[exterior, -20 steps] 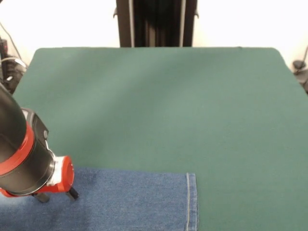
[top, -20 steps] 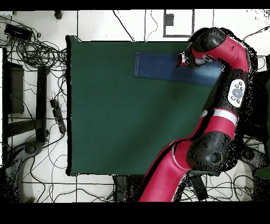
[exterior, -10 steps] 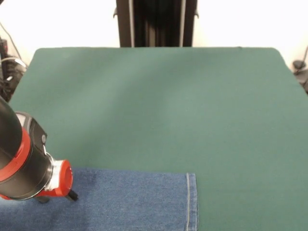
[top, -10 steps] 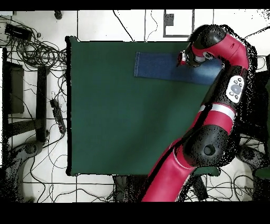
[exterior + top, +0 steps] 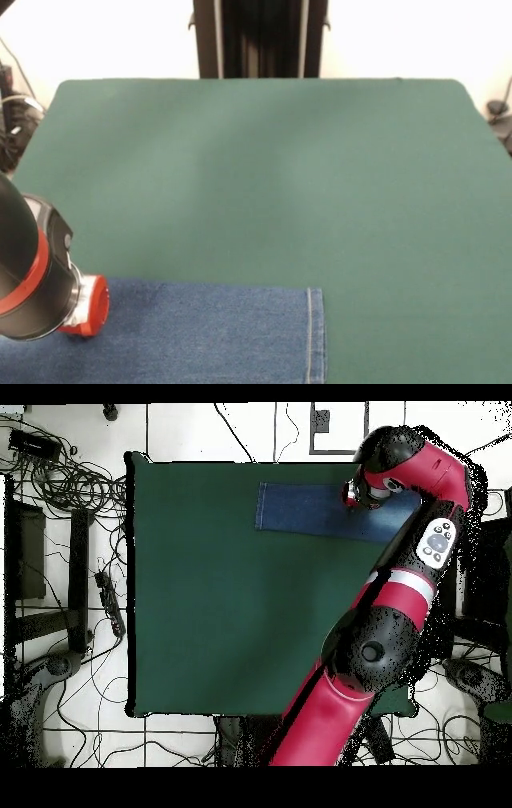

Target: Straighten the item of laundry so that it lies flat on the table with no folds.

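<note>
Front view, L to R. Tool [image 5: 76, 320] at lower L, low over the denim, red collar just above the cloth; fingers hidden behind wrist housing, so couldn't tell open, closed or gripping. Contact w/ fabric not confirmable either.

Jeans [image 5: 200, 336] along the near edge of the bench [image 5: 264, 176], running from under the tool rightward to a stitched hem abt mid-frame. Cloth looked smooth in the visible part; no obvious folds or ridges. Lower part cut off by frame edge, so remainder unchecked. Rest of bench to the R and beyond: bare green felt.

Overhead view: jeans [image 5: 305, 509] seen as a long narrow blue strip near one edge of the bench [image 5: 220, 614], long axis parallel to that edge. Tool [image 5: 360, 492] sat on the strip near the end closest to the arm's side; free hem end lay well away along the strip. Looked like only one leg-width showing, poss. doubled over lengthwise, but couldn't confirm.

Key relation: bulk of garment extended away from tool along its long axis, toward the hem. Judged any smoothing pull would need to go along or square to that axis, w/ plenty of open bench on the inward side for spreading.
</note>
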`<state>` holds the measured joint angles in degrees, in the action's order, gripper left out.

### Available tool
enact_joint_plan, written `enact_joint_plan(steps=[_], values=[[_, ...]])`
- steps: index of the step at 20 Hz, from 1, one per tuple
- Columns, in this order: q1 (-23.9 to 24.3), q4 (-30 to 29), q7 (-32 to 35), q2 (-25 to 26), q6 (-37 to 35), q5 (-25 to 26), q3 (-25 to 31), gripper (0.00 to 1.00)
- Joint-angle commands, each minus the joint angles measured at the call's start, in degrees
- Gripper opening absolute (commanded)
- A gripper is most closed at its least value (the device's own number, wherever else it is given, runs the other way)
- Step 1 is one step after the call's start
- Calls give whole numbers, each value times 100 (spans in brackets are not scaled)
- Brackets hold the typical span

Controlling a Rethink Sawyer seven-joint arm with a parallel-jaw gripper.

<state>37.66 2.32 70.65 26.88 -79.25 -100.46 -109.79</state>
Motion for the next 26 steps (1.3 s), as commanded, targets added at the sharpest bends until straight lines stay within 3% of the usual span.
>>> enact_joint_plan(steps=[1,6,11,12,21,26], values=[[-163,-474,-1186,1087,1157,-224,-1590,0],[-155,-510,-1198,1076,1159,-412,-1815,0],[-130,-448,-1406,1107,1379,-547,-1623,0],[-124,-445,-1436,1108,1349,-607,-1644,100],[-132,-471,-1443,1091,1156,-712,-1782,100],[-191,-310,-1616,1039,1123,-476,-1088,100]])
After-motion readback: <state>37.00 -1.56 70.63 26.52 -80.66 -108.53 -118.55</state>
